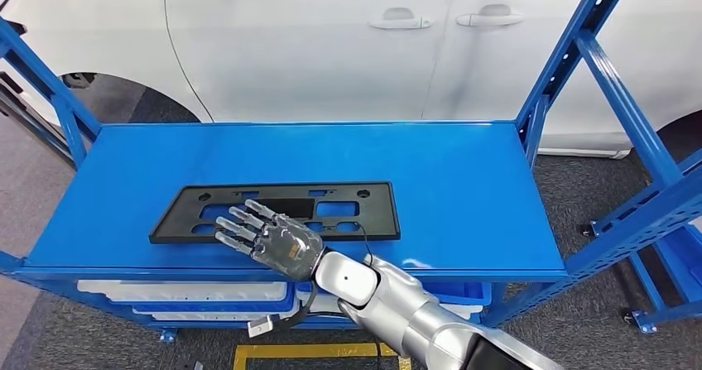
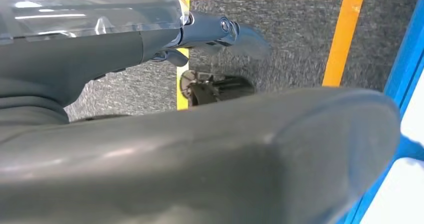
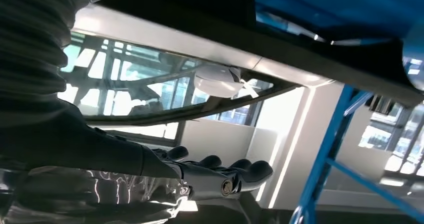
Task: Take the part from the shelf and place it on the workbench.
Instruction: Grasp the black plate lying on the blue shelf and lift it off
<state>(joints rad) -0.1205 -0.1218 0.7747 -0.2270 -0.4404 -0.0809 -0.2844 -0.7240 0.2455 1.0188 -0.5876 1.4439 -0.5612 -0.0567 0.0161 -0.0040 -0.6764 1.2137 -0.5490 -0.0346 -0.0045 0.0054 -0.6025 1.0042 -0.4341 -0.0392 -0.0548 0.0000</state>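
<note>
Flat black plate lies near the shelf's front edge: probably light, stiff, slippery. Right hand hovers above it, fingers spread, grasping nothing. Grip the front rim.

- The shelf top lies bare and open right of the plate, and behind it.
- Blue uprights close both ends.
- The white car stands close behind.
- The right hand hovers flat over the plate's near edge.
</note>
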